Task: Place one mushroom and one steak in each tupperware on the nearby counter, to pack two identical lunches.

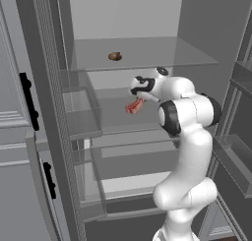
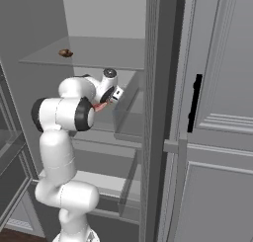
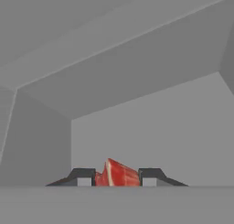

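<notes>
The arm (image 1: 189,136) was glossy white, built of fat rounded segments that swelled at each bend like stacked bulbs. Dark, near-black bands ringed its joints, plainest at the elbow (a broad collar between two white shells). The hand (image 1: 145,86) was white with black patches and carried a small round grey cap on top. The gripper (image 3: 117,177) ended in two short dark fingers, each with a pale square pad.

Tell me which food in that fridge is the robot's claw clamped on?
The steak, red and marbled, sits between the gripper fingertips. The brown mushroom lies alone on the shelf above.
</notes>
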You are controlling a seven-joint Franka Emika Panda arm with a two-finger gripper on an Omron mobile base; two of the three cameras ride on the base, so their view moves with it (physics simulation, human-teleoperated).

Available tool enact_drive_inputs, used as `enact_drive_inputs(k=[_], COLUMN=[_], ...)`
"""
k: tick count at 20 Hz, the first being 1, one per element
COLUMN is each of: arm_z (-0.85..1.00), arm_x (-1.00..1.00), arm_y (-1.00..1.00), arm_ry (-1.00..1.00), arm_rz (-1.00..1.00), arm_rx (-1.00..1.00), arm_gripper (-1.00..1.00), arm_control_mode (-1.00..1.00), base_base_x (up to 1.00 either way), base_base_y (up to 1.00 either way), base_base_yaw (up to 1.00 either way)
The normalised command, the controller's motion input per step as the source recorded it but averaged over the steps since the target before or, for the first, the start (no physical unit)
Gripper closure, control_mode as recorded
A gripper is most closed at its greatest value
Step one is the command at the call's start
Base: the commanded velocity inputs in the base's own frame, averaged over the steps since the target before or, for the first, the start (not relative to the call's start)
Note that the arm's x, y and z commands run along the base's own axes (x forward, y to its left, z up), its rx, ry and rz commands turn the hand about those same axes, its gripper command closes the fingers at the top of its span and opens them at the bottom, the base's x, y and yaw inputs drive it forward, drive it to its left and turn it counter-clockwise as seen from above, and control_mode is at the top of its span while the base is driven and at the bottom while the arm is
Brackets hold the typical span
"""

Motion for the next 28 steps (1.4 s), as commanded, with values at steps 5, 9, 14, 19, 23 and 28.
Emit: enact_drive_inputs(k=[5,9,14,19,23,28], arm_z=[0.04,-0.01,0.36,0.93,0.92,1.00], arm_x=[-0.52,-0.60,-0.89,-0.78,-0.71,-0.69], arm_y=[0.01,0.01,-0.01,-0.08,0.00,0.00], arm_ry=[-0.23,-0.16,-0.06,0.02,0.07,0.15], arm_rz=[0.00,0.00,0.00,0.00,0.00,0.03], arm_rx=[0.00,0.00,0.00,0.00,-0.02,-0.07], arm_gripper=[1.00,1.00,1.00,1.00,1.00,1.00], arm_control_mode=[-1.00,-1.00,-1.00,-1.00,-1.00,-1.00], base_base_x=[0.00,0.00,0.00,0.00,0.00,0.00], base_base_y=[0.00,0.00,0.00,0.00,0.00,0.00], base_base_yaw=[0.00,0.00,0.00,0.00,0.00,0.00])
